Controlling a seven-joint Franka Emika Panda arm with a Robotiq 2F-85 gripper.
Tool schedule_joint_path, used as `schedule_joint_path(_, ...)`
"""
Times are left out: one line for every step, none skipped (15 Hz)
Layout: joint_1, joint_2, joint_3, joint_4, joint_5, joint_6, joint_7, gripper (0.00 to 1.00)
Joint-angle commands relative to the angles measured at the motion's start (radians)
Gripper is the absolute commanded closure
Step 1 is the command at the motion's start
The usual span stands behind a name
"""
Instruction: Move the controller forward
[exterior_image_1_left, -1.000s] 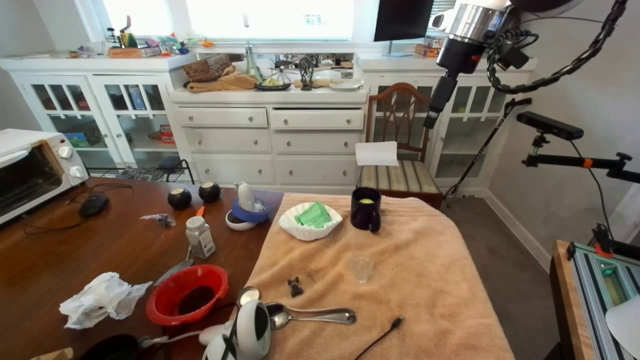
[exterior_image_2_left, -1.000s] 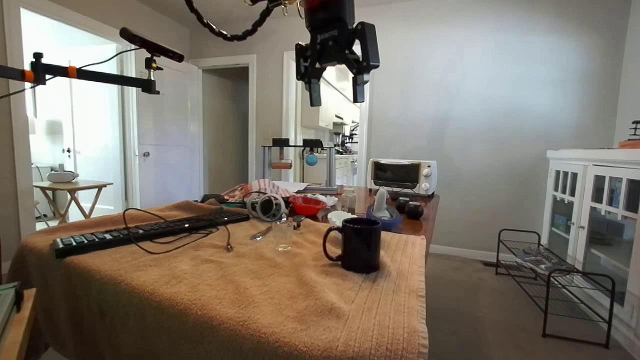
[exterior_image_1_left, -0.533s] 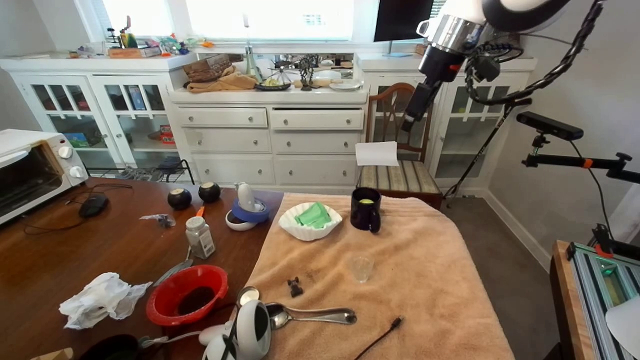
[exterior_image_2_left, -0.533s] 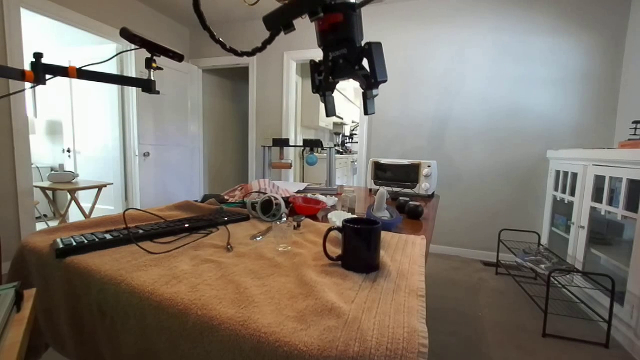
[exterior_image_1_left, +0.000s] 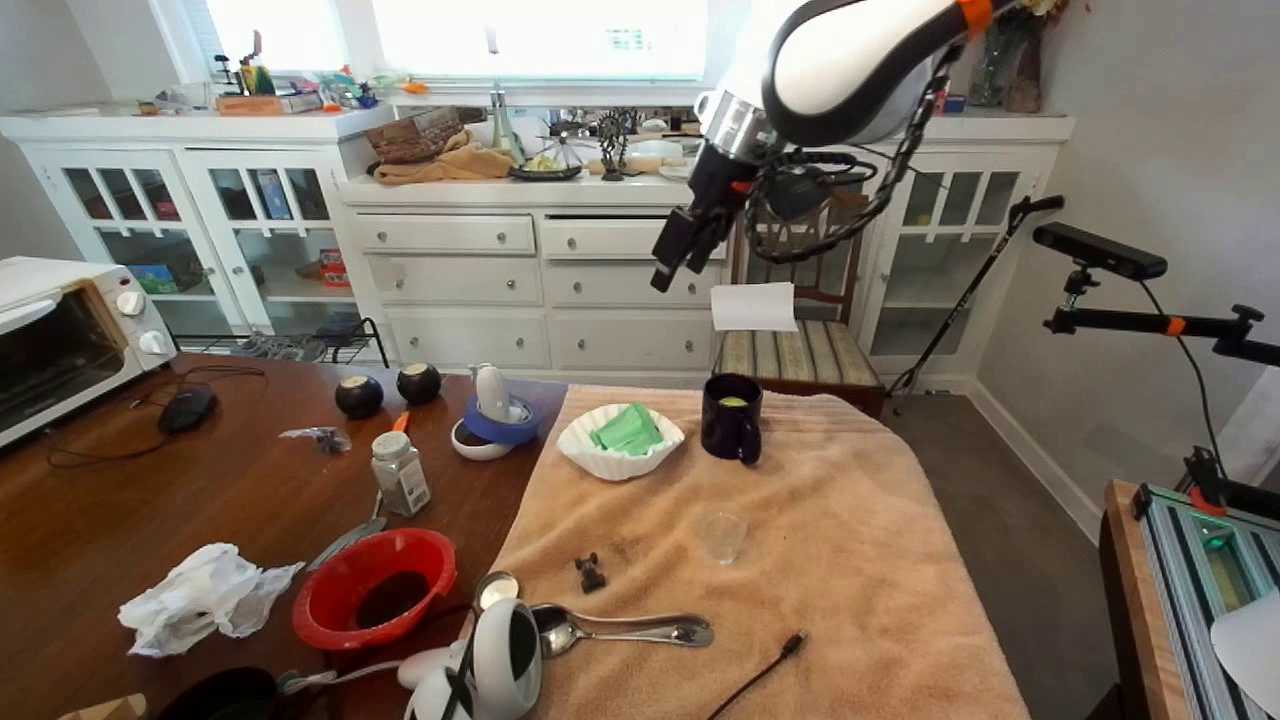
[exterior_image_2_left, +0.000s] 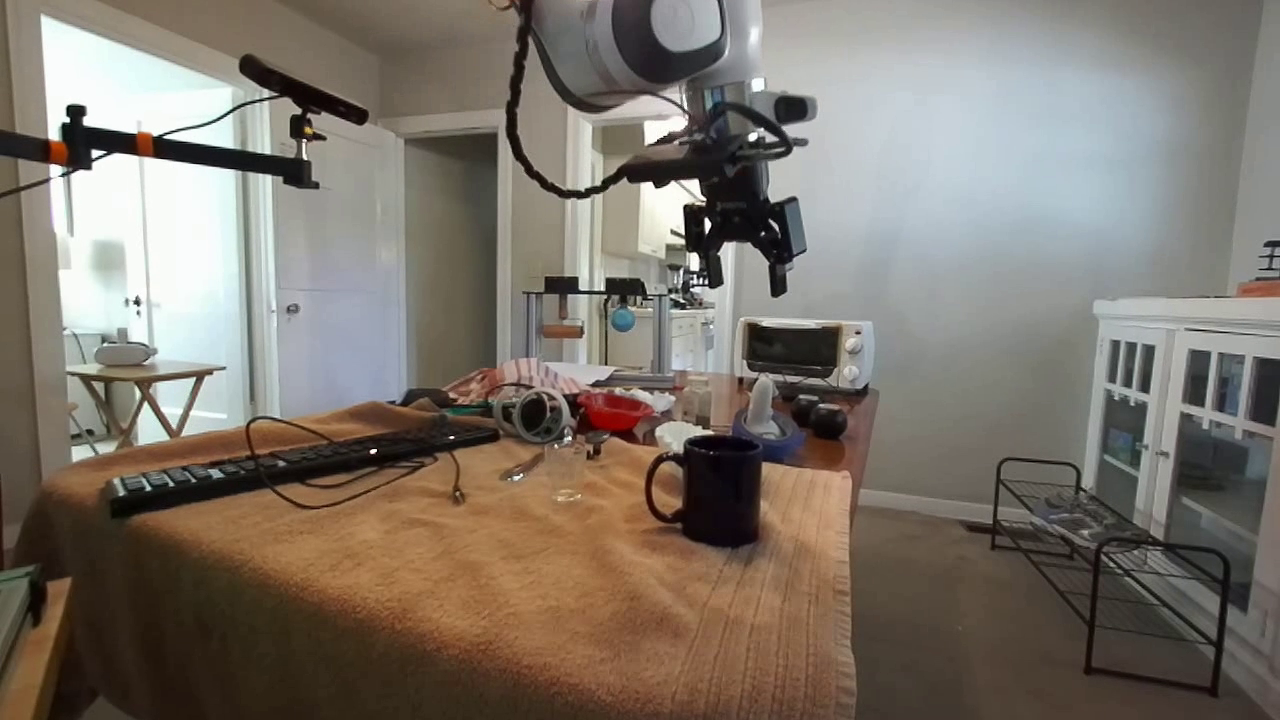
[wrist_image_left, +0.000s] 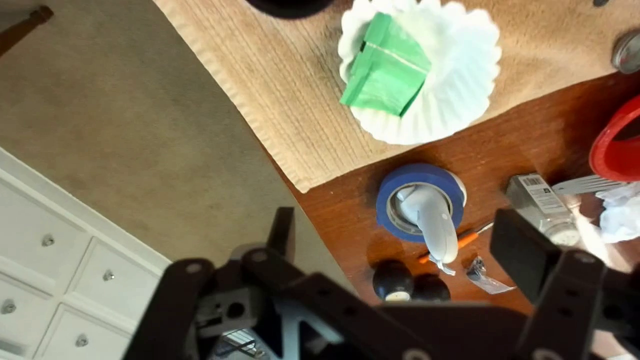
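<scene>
The controller is a smooth whitish handle (exterior_image_1_left: 492, 393) that stands up out of a blue tape roll (exterior_image_1_left: 518, 428) on the wooden table, near the towel's edge. The handle also shows behind the black mug in an exterior view (exterior_image_2_left: 762, 398). In the wrist view the handle (wrist_image_left: 439, 230) leans out of the tape roll (wrist_image_left: 387, 200) and lies between the fingers in the picture. A white part (exterior_image_1_left: 480, 446) shows below the roll. My gripper (exterior_image_2_left: 746, 284) is open and empty, high above the table and apart from the controller. It also shows in an exterior view (exterior_image_1_left: 664, 278).
A white fluted dish (exterior_image_1_left: 590, 462) with a green packet (exterior_image_1_left: 628, 430) and a black mug (exterior_image_1_left: 722, 425) stand on the towel. Two dark round holders (exterior_image_1_left: 359, 398), a clear jar (exterior_image_1_left: 402, 480) and a red bowl (exterior_image_1_left: 425, 570) are near the controller. A white device (exterior_image_1_left: 508, 655) lies at the front.
The arm and open gripper have moved left and down in an exterior view, closer to the controller's side of the table. The objects on the table have not moved.
</scene>
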Motion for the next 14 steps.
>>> schedule_joint_path(-0.012, 0.214, 0.033, 0.255, -0.021, -0.043, 0.038, 0.00)
schedule_joint_path(-0.006, 0.256, 0.028, 0.312, -0.048, -0.052, 0.067, 0.00)
schedule_joint_path(-0.018, 0.147, 0.042, 0.171, -0.025, -0.006, 0.030, 0.00)
schedule_joint_path(-0.018, 0.189, 0.043, 0.219, -0.033, -0.010, 0.041, 0.00)
schedule_joint_path(-0.018, 0.219, 0.043, 0.255, -0.037, -0.013, 0.047, 0.00)
schedule_joint_path(-0.018, 0.237, 0.043, 0.274, -0.039, -0.014, 0.050, 0.00)
schedule_joint_path(-0.019, 0.245, 0.043, 0.285, -0.040, -0.016, 0.052, 0.00)
schedule_joint_path(-0.019, 0.247, 0.043, 0.289, -0.040, -0.017, 0.053, 0.00)
schedule_joint_path(-0.019, 0.247, 0.043, 0.291, -0.040, -0.018, 0.053, 0.00)
schedule_joint_path(-0.024, 0.265, 0.051, 0.312, -0.031, -0.016, 0.038, 0.00)
schedule_joint_path(-0.037, 0.295, 0.077, 0.349, -0.014, -0.021, -0.013, 0.00)
schedule_joint_path(-0.054, 0.312, 0.108, 0.370, 0.014, -0.015, -0.066, 0.00)
schedule_joint_path(-0.057, 0.355, 0.132, 0.427, 0.012, -0.016, -0.115, 0.00)
schedule_joint_path(-0.062, 0.376, 0.151, 0.456, 0.010, -0.015, -0.149, 0.00)
